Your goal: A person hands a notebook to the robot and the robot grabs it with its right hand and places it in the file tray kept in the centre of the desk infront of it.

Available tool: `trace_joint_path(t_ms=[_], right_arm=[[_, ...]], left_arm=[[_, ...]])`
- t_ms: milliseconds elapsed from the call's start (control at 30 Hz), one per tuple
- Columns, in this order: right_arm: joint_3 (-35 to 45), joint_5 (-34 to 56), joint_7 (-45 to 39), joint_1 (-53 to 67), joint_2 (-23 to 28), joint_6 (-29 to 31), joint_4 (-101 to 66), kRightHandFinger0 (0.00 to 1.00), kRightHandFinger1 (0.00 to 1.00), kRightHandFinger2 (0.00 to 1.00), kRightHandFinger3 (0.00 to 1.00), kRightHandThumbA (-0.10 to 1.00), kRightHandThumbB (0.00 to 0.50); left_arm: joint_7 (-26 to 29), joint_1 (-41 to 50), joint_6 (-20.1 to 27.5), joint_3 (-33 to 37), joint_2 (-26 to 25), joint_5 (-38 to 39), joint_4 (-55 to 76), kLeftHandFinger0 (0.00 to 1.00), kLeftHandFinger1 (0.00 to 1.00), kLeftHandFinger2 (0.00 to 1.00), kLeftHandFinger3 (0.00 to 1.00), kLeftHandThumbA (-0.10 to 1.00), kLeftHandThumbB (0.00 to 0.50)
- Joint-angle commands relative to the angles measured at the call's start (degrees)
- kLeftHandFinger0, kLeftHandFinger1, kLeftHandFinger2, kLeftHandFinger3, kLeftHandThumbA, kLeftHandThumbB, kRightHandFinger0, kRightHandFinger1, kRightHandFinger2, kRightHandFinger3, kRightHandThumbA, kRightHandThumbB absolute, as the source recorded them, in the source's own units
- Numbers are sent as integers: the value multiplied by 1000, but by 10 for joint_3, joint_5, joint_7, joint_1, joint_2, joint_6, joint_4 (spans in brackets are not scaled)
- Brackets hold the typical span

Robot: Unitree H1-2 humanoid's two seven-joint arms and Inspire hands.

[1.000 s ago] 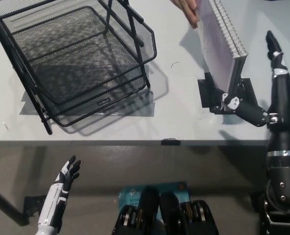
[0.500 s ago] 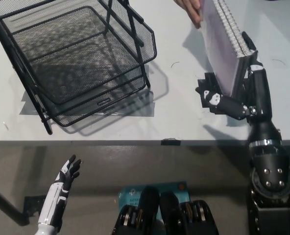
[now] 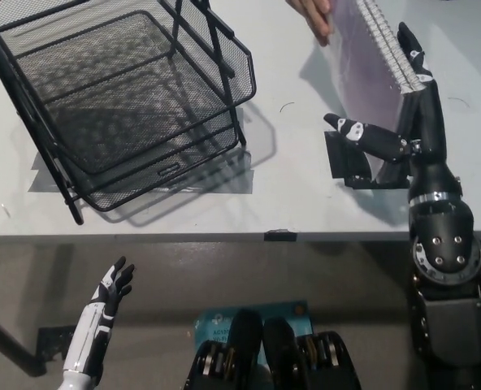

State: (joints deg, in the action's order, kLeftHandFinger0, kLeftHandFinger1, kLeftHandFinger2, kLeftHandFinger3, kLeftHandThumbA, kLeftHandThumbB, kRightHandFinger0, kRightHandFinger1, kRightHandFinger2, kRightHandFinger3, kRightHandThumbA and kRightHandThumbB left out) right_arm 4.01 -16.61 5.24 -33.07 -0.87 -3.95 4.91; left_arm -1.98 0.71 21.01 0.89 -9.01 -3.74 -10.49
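Your black right hand (image 3: 399, 122) is at the grey-covered, wire-spiral notebook (image 3: 370, 61), which is held nearly upright above the right side of the pale desk (image 3: 289, 195), well apart from the black wire-mesh file tray (image 3: 127, 97) on the left. Fingers (image 3: 415, 65) lie up along the spiral side and one finger (image 3: 362, 134) reaches across the cover side, so the hand brackets the notebook; from here you cannot tell whether it has a firm clamp. A person's hand (image 3: 309, 16) holds the notebook's top corner at the upper edge of the head view.

Close on both faces of the notebook near its lower half, squarely, so the pages do not fan or slip. Wait for the person's hand to let go before you lift; pulling against it risks twisting the book. Once it is yours, keep it clear of the small black marker patch (image 3: 346, 166) beneath it and tilt it flat before crossing to the tray.

Your white left hand (image 3: 110, 296) rests below the desk edge at lower left, fingers apart, holding nothing.
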Motion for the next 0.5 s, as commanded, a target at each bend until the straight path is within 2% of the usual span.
trace_joint_path(t_ms=[0, 300, 367, 400, 467], right_arm=[[7, 18, 26, -48, 0, 14, 32, 1000, 1000, 1000, 1000, 1000, 337], [16, 60, 24, -65, -9, 36, 100, 1000, 1000, 1000, 1000, 1000, 325], [24, 75, 25, -67, -18, 28, 118, 1000, 1000, 1000, 1000, 1000, 361], [25, 76, 28, -68, -19, 28, 129, 1000, 1000, 1000, 1000, 1000, 350], [46, 120, 17, -75, -31, 29, 149, 1000, 1000, 1000, 1000, 978, 288]], left_arm=[[-8, -11, 12, -1, -7, 5, 9, 1000, 1000, 1000, 1000, 1000, 500], [-7, -13, 15, -3, -9, 3, 10, 1000, 1000, 1000, 1000, 1000, 500], [-6, -12, 19, -2, -9, 1, 8, 1000, 1000, 1000, 1000, 1000, 500], [-6, -12, 16, -2, -9, 2, 9, 1000, 1000, 1000, 1000, 1000, 500], [-7, -11, 15, -2, -8, 3, 10, 1000, 1000, 1000, 1000, 1000, 500]])
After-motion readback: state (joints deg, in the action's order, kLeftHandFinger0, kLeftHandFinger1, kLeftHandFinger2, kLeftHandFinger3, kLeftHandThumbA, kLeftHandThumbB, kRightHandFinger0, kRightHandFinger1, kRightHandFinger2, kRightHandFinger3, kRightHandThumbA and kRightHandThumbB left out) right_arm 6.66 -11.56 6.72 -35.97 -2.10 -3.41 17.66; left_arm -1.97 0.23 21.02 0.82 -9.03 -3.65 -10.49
